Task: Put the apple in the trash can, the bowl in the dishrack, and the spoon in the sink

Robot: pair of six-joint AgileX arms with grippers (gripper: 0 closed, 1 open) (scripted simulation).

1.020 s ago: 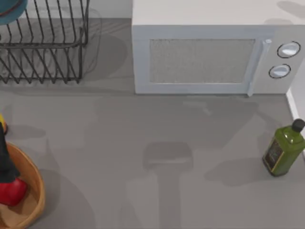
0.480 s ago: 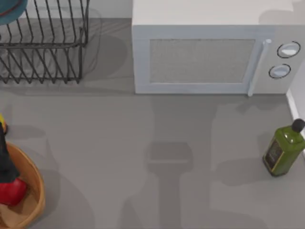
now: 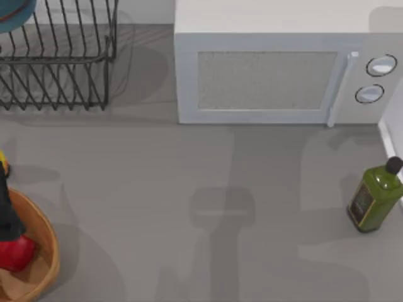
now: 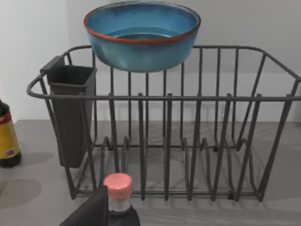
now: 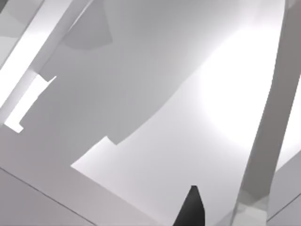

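Note:
The blue-teal bowl (image 4: 141, 40) rests upright on the top wires of the dark dishrack (image 4: 197, 98). In the top view the bowl (image 3: 16, 12) and dishrack (image 3: 94, 60) are at the back left. The red apple (image 3: 14, 253) lies inside the tan trash can (image 3: 49, 248) at the front left, under a dark shape (image 3: 7, 217) at the frame's edge. A dark part of my left gripper (image 4: 89, 213) shows beside a pink-capped bottle (image 4: 117, 186). My right gripper's dark tip (image 5: 190, 209) faces white curved surfaces; I cannot tell if they are the sink. The spoon is out of view.
A white microwave (image 3: 271, 82) stands at the back. A green oil bottle (image 3: 374, 198) stands at the right, next to a white ledge (image 3: 387, 135). A yellow-labelled bottle (image 4: 7, 139) stands left of the rack's dark utensil holder (image 4: 73, 110). Grey tabletop (image 3: 189, 189) spans the middle.
Faint shadows on the table and on the microwave's top have drifted to the right. The apple, bowl, rack and bottles have stayed where they were.

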